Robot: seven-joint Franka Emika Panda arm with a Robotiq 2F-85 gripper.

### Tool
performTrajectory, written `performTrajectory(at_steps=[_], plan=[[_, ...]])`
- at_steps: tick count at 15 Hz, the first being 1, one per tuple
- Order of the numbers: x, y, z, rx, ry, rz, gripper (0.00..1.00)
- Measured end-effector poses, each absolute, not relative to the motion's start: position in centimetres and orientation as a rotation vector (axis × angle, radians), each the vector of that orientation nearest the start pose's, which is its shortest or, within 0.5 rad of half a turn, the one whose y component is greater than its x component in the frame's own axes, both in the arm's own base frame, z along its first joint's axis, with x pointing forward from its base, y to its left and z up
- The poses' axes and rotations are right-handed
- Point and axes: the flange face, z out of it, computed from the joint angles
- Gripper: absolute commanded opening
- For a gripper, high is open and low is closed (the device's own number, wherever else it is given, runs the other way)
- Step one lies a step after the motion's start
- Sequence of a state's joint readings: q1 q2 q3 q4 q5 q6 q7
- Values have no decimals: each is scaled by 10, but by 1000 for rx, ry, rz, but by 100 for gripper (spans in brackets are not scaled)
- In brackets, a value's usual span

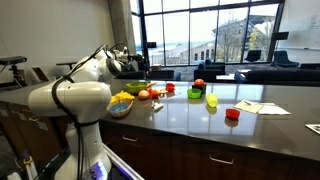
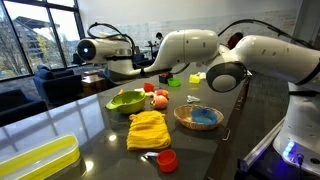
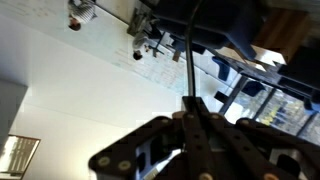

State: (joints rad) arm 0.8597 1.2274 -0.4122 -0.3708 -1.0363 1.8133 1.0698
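Risks first. Fingers [image 3: 195,135] hang in the air over the far end of the desk [image 1: 200,120], aimed out at a wall and windows rather than down. A thin dark rod shows between them. They are closed on it, though the wrist view gives little more of them than their dark base.

Nearest thing below is the green bowl [image 1: 131,88]. It sits on the desk just beside the red fruit [image 1: 146,94], apart from the fingers.

Judgement:
- A descent at this tilt would likely land a knuckle, not the tips, on the bowl's rim, so the bowl could tip or skate on the glossy top.
- Nudged fruit could roll to the edge.
- In an exterior view the arm [image 2: 190,48] seems to reach across above the woven basket [image 2: 198,117] and yellow cloth [image 2: 148,128], so a low sweep might drag either.

Writing:
- Marks on the whiteboard [image 3: 140,50] are too blurred to read.
- The papers [image 1: 262,107] are too small to read.
- No brand or label is legible anywhere.
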Motion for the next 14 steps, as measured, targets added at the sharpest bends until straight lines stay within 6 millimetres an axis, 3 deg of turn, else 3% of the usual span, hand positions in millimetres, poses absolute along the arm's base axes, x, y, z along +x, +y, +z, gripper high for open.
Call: performTrajectory(at_steps=[7, 11, 14], plan=[[644, 547, 436, 2156, 208, 1765, 1], [647, 550, 437, 2345, 352, 1868, 1], [648, 550, 439, 2535, 449, 1810, 1]])
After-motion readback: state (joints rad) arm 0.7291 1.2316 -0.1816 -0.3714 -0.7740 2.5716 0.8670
